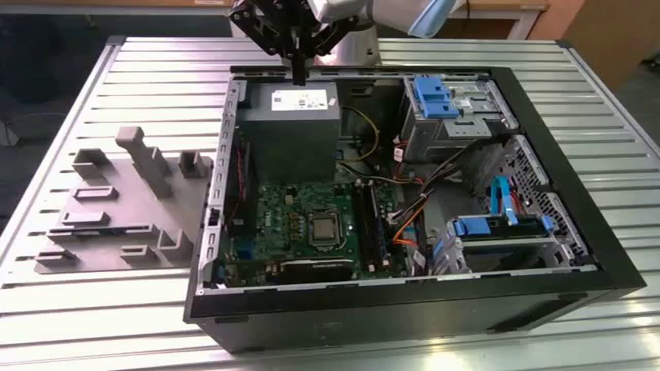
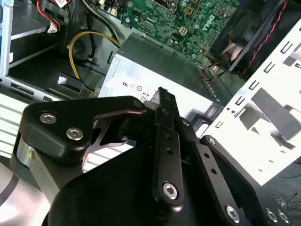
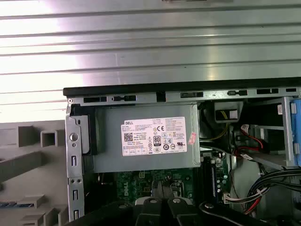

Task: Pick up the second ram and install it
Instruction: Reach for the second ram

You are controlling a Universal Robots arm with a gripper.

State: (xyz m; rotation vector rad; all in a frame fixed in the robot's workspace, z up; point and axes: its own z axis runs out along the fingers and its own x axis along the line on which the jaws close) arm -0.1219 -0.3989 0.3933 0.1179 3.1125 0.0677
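Taking the second ram (image 1: 91,229) to be the slim dark strip set on edge in a groove of the grey fixture plate (image 1: 124,207), though too thin to confirm chips or board colour. Held upright there, by judgement, to leave its 2 flat faces free for a pinch from above. Long axis across the exterior view, ends pointing to that view's left and right, roughly crosswise to the dark memory slots (image 1: 373,224) on the green motherboard (image 1: 294,216); no telling filled from empty there. Well apart from the strip, hanging over the labelled power supply (image 1: 289,135) at the far end of the open computer case (image 1: 413,313): the pincer (image 1: 299,76), tips down, its 2 fingers (image 3: 178,209) drawn together with nothing between them in both wrist views. Raised clear of the case walls, by judgement a free pose with no grasp begun. All resting on the slatted metal table (image 1: 154,69).
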